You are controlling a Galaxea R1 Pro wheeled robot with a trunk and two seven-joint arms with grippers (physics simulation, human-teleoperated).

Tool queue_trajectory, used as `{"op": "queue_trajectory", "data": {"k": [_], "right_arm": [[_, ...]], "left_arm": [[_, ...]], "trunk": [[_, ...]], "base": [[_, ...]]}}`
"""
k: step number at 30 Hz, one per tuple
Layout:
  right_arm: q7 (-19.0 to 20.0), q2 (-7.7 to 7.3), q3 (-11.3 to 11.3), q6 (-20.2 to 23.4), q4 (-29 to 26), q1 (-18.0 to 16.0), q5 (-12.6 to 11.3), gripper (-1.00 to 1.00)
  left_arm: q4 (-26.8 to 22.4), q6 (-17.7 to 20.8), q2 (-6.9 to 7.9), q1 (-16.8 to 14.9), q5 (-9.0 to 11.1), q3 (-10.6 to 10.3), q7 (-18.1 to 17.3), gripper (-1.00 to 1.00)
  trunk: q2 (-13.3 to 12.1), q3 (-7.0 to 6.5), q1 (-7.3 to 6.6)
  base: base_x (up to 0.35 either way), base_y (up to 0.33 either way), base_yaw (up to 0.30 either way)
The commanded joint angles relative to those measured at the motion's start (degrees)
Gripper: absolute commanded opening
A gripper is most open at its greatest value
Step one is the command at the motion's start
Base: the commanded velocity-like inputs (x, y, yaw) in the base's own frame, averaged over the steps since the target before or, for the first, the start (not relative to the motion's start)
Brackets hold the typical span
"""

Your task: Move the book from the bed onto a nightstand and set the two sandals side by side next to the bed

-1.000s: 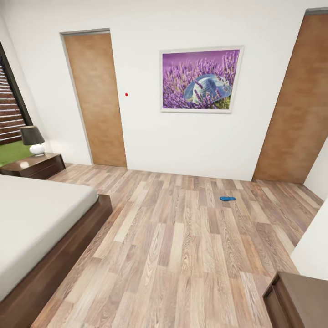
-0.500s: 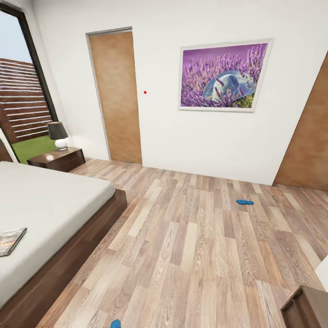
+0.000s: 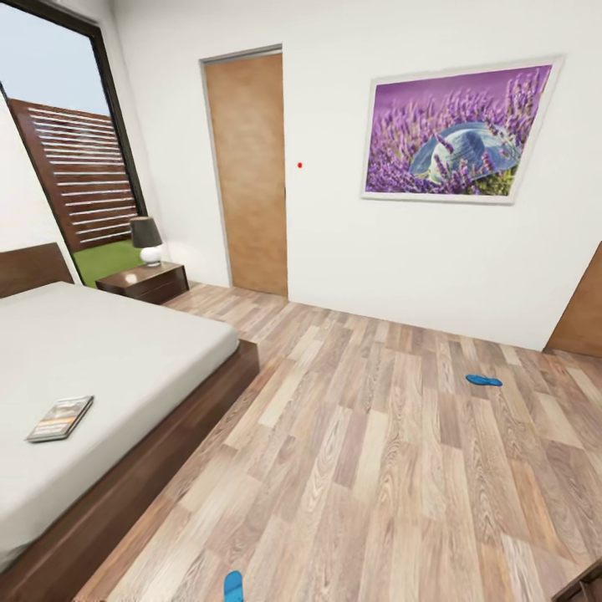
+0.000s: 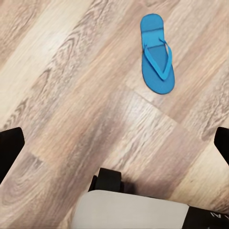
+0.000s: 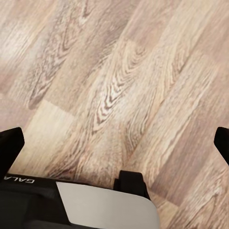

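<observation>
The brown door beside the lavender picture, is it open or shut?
Shut. The door sits flush in its frame, with no gap and no room visible behind it.

The head camera looks forward and down across the bedroom's wood floor (image 3: 359, 468), which both wrist cameras face from close above, the left sharing a blue sandal (image 4: 157, 53).

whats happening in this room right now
Nothing is being handled yet. The robot is looking over a bedroom with both grippers open over bare wood floor. The book lies on the bed. One blue sandal lies on the floor close to the robot, the other sandal far off across the room. A nightstand with a lamp stands beyond the bed.
</observation>
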State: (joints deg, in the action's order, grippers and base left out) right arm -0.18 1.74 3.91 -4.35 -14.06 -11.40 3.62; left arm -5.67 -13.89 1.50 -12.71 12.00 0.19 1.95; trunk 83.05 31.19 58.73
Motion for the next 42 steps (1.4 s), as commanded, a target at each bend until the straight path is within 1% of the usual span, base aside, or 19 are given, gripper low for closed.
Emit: {"op": "queue_trajectory", "data": {"k": [1, 8, 9, 13, 42], "right_arm": [[-0.01, -0.04, 0.07, -0.23, 0.02, -0.03, 0.37, 1.00], [0.00, 0.02, 0.11, -0.48, 0.00, -0.03, 0.35, 1.00], [0.33, -0.27, 0.23, -0.81, -0.33, -0.36, 0.60, 1.00], [0.46, -0.26, 0.21, -2.04, -0.49, -0.52, 0.52, 1.00], [0.46, -0.26, 0.21, -2.04, -0.49, -0.52, 0.52, 1.00]], "left_arm": [[0.05, -0.17, -0.01, -0.04, 0.14, -0.01, 0.07, 1.00], [0.05, -0.17, -0.01, -0.04, 0.14, -0.02, 0.07, 1.00], [-0.21, -0.40, 0.26, -0.37, 0.15, -0.10, -0.26, 1.00], [-0.21, -0.42, 0.26, -0.80, 0.13, -0.10, -0.28, 1.00], [-0.21, -0.42, 0.26, -0.80, 0.13, -0.10, -0.28, 1.00]], "trunk": [[0.03, 0.08, 0.00], [0.03, 0.17, 0.00], [0.03, 0.17, 0.00], [0.03, 0.17, 0.00], [0.03, 0.17, 0.00]], "base": [[0.000, 0.000, 0.130], [0.000, -0.033, 0.067], [0.000, -0.005, 0.000], [0.000, -0.028, 0.000], [0.000, -0.032, 0.000]]}}
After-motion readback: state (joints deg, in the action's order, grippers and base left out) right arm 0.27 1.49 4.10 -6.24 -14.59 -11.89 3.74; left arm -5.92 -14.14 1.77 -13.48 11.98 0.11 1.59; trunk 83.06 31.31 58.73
